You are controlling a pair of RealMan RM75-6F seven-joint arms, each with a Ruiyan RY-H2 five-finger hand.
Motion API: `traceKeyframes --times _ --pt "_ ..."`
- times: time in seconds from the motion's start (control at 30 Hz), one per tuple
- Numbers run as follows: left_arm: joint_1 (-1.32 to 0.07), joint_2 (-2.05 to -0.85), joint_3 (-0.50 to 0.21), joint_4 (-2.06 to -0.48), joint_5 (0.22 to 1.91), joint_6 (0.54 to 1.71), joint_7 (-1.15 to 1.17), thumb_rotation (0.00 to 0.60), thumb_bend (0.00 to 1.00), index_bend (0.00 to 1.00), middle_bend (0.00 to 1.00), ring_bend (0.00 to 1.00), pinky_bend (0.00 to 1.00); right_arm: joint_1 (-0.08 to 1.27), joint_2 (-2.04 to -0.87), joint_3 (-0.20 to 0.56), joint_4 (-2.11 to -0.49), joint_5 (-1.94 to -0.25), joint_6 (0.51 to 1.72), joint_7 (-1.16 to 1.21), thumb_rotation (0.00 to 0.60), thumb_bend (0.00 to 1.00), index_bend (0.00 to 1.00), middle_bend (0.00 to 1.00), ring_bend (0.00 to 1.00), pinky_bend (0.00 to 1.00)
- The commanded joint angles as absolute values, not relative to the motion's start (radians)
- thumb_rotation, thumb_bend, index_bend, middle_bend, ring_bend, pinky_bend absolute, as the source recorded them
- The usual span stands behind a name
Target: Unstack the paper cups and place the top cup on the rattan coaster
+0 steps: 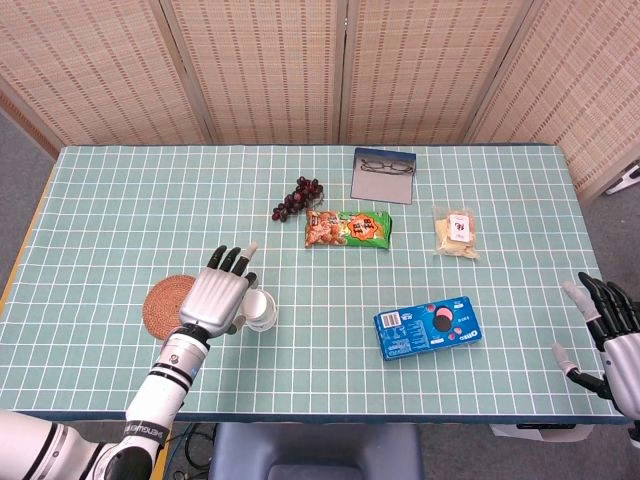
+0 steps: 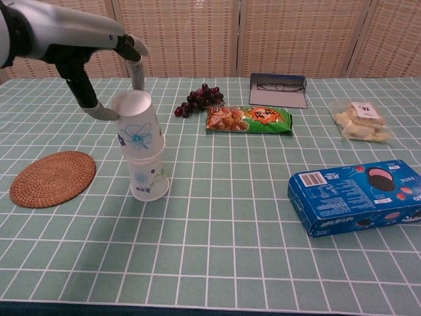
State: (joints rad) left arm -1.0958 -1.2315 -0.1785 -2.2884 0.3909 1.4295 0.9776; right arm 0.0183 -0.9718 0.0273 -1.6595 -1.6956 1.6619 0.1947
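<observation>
My left hand [image 2: 108, 72] grips the top paper cup [image 2: 136, 125], white with a blue flower, and holds it tilted and partly lifted out of the bottom cup [image 2: 149, 180], which stands upside down on the table. In the head view the left hand [image 1: 215, 297] covers only the left edge of the cups [image 1: 259, 310]. The round rattan coaster [image 2: 52, 178] lies flat to the left of the cups, also seen as the coaster [image 1: 167, 305] beside the hand. My right hand [image 1: 608, 335] hangs open off the table's right edge, holding nothing.
A blue cookie box [image 2: 355, 196] lies at the front right. Behind the cups are grapes [image 2: 198, 99], a green snack bag [image 2: 248, 119], a glasses case [image 2: 277, 89] and a bag of crackers [image 2: 359, 121].
</observation>
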Motion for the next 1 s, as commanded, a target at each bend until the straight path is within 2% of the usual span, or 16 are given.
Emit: traceKeyframes --times 0.03,0.23,0.57,1.0 --pt "-1.087 -1.196 -0.188 -2.321 0.384 1.452 0.975 0.600 0.30 0.46 0.00 0.00 0.00 0.019 -0.973 0.029 -1.661 -1.692 1.660 0.190 0.600 0.33 0.06 0.00 0.00 0.00" --pt "-1.052 -1.128 -0.181 -2.350 0.402 1.452 0.938 0.600 0.30 0.46 0.00 0.00 0.00 0.020 -0.978 0.032 -1.664 -1.686 1.657 0.177 0.600 0.33 0.06 0.00 0.00 0.00" --pt "-0.920 -1.014 -0.098 -2.327 0.554 1.395 0.796 0.600 0.30 0.46 0.00 0.00 0.00 0.021 -0.989 0.025 -1.673 -1.703 1.653 0.141 0.600 0.33 0.06 0.00 0.00 0.00" --pt "-0.792 -1.003 -0.047 -2.205 0.731 1.293 0.601 0.600 0.30 0.46 0.00 0.00 0.00 0.025 -0.993 0.014 -1.679 -1.721 1.643 0.122 0.600 0.33 0.06 0.00 0.00 0.00"
